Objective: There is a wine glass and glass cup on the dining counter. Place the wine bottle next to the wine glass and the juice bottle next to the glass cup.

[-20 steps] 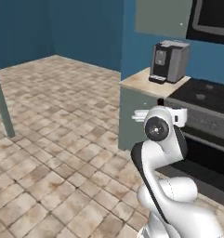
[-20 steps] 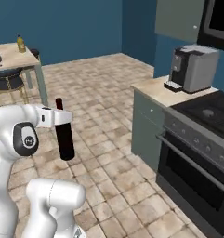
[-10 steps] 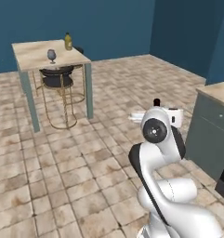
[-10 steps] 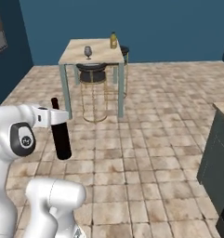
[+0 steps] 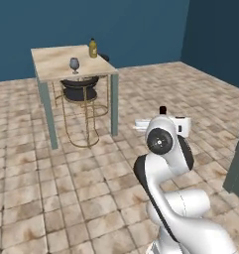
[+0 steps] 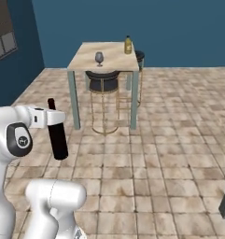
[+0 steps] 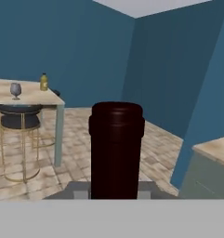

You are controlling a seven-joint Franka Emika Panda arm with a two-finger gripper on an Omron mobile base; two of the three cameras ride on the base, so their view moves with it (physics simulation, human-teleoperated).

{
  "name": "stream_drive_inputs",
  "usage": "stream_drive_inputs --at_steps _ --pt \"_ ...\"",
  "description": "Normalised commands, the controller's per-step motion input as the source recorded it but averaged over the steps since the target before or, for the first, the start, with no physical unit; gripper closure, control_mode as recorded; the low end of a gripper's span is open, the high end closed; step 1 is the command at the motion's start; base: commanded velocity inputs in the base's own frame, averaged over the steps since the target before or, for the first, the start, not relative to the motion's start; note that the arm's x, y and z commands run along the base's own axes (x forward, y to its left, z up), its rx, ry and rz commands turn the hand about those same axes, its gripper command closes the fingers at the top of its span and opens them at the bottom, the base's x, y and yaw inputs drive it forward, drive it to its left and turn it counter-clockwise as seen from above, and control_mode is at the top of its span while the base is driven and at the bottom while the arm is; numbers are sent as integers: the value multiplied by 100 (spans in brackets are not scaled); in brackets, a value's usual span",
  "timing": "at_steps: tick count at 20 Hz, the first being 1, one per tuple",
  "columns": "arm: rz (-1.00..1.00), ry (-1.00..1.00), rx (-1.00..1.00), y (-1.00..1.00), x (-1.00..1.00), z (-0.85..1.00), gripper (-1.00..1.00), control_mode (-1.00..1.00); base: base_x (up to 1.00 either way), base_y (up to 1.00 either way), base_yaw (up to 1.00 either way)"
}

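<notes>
Right base view shows the dining counter (image 6: 88, 58) well ahead of the robot across open tiled floor, far out of the arm's reach, so by judgement the step in hand is carrying, not placing. A dark stool (image 6: 103, 82) is tucked under the counter. The wine bottle (image 6: 57, 135) is beside the arm, off the floor, gripped high near its shoulder by the gripper (image 6: 52, 118), whose jaws are clenched on it. It hangs close to the robot's body, probably so it rides steadily while the base drives. Its long axis is upright, with a slight lean; the dark red top points up and the base down. In the hand view its dark top (image 7: 116, 116) stands close to the camera.

The juice bottle (image 6: 128, 45) stands upright at the counter's right edge, cap upward. The wine glass (image 6: 99, 58) stands upright on its foot nearer the middle, apart from the juice bottle. The space beside it looks free for the wine bottle. The glass cup cannot be made out.
</notes>
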Motion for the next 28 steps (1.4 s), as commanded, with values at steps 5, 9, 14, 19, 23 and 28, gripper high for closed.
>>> stream_drive_inputs --at_steps 5,9,14,19,23,28 --pt "0 0 0 0 0 0 100 100 94 0 10" --pt "0 0 0 0 0 0 100 100 94 0 7" --pt "0 0 0 0 0 0 100 100 94 0 4" --pt "0 0 0 0 0 0 100 100 93 2 1" --pt "0 0 0 0 0 0 100 100 74 21 0" --pt "0 0 0 0 0 0 100 100 56 24 0"
